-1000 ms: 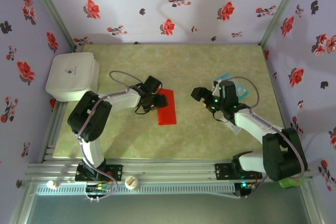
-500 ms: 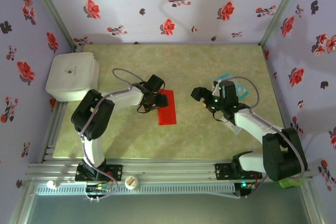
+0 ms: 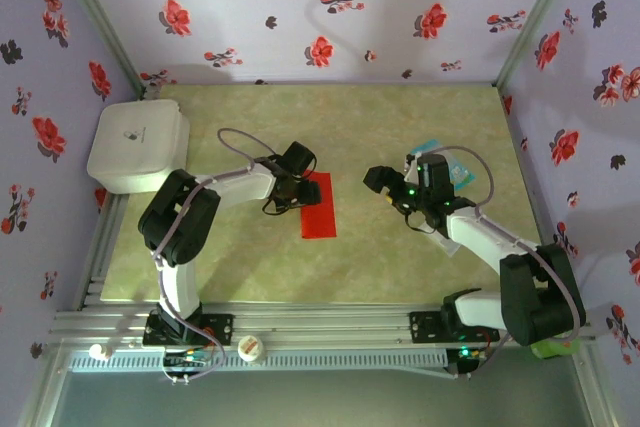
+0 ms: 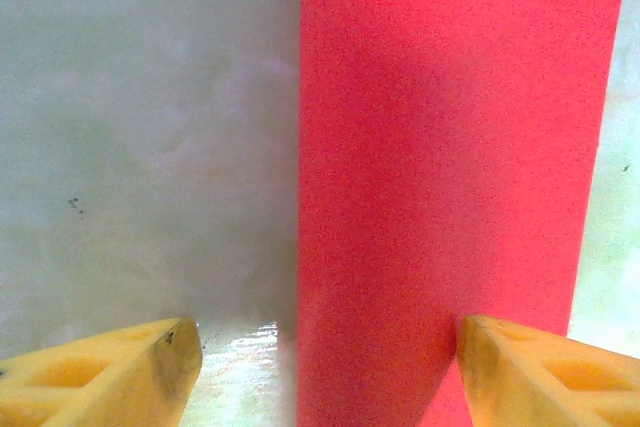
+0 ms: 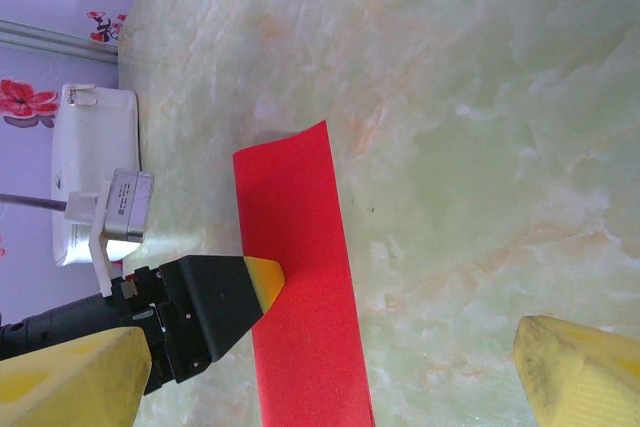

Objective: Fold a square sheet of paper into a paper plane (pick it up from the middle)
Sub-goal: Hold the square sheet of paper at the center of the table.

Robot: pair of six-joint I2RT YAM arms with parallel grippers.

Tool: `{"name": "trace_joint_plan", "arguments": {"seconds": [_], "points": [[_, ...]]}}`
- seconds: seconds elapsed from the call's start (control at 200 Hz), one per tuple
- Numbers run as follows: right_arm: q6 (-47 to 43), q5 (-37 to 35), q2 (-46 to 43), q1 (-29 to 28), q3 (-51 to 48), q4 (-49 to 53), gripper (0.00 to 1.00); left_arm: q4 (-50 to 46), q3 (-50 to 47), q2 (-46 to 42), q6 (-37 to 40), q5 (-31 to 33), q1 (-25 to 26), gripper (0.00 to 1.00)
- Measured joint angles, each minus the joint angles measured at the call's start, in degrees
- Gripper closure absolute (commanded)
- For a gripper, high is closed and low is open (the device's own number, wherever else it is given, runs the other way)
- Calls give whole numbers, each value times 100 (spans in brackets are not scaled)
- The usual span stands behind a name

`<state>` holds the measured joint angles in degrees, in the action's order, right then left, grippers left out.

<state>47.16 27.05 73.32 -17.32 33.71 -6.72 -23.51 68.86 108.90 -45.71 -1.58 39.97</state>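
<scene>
- The red sheet of paper (image 3: 318,205) lies flat on the worktop (image 3: 300,277), a little toward nine o'clock from the worktop's middle. It is a narrow plain rectangle, its long sides running twelve to six.
- From that shape, a first fold in half looks done, though separate layers cannot be made out.
- There is no pointed nose and there are no wings, so the corner folds and the wing folds appear to be left.
- The left fingers (image 4: 110,377) are spread and pinch nothing. In the left wrist view, one tip is over bare worktop at the sheet's nine o'clock and the other is over the red.
- The right fingers (image 5: 575,372) are spread wide and empty, well apart from the sheet at its three o'clock.
- Count: one red sheet, two arms, one light-blue-and-white packet (image 3: 455,169) at the right fingers' two o'clock, and one white box (image 3: 138,144) at the worktop's ten o'clock corner.
</scene>
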Motion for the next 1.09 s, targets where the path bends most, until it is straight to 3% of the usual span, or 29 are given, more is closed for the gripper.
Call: {"name": "trace_joint_plan", "arguments": {"seconds": [1.095], "points": [[0, 2, 144, -26, 0, 7, 5, -286, 251, 177, 4, 13, 7, 28]]}}
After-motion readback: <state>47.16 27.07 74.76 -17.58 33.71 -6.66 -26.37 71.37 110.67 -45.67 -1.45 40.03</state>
